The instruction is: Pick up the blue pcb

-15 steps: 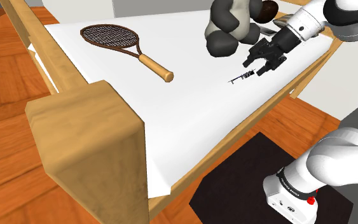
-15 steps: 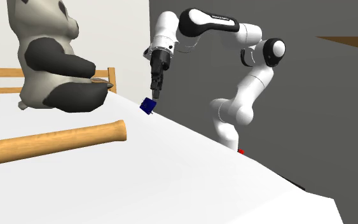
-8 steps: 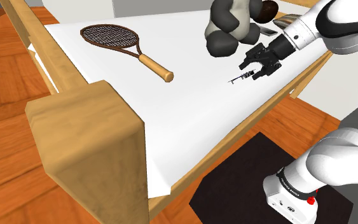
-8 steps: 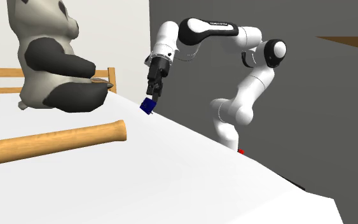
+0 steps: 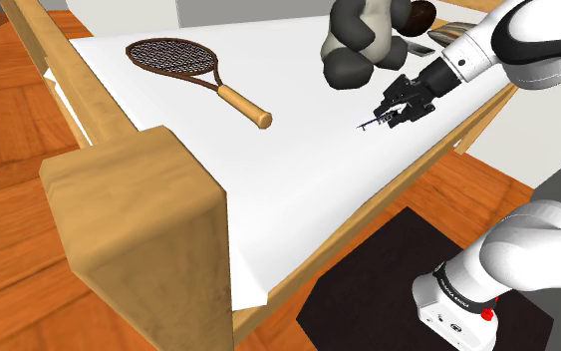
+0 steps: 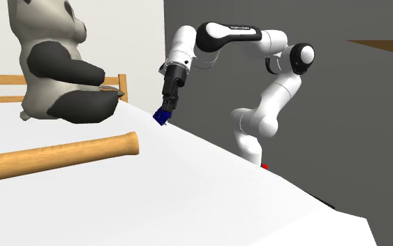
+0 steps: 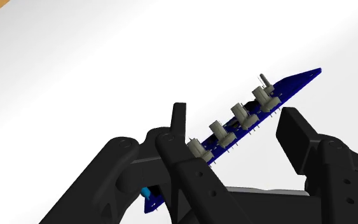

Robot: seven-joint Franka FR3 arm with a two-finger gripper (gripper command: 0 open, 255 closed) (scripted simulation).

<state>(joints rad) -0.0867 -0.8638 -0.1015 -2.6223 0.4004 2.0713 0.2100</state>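
the end effector [image 7: 234, 116] is down at the blue pcb [image 7: 293, 81], fingers apart and straddling the thin board – not clamped on it. the pcb lies on the white surface [image 5: 268, 179] near its wooden edge, just beside a plush panda [image 5: 358, 45] – the racket [image 5: 183, 60] well apart.

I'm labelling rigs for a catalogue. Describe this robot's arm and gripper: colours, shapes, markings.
The arm is rounded, glossy white links with dark joints. Small dark lettering runs along one link, and a red dot sits on the base segment. The gripper is all black, with angular linkages and two flat, blocky fingers.
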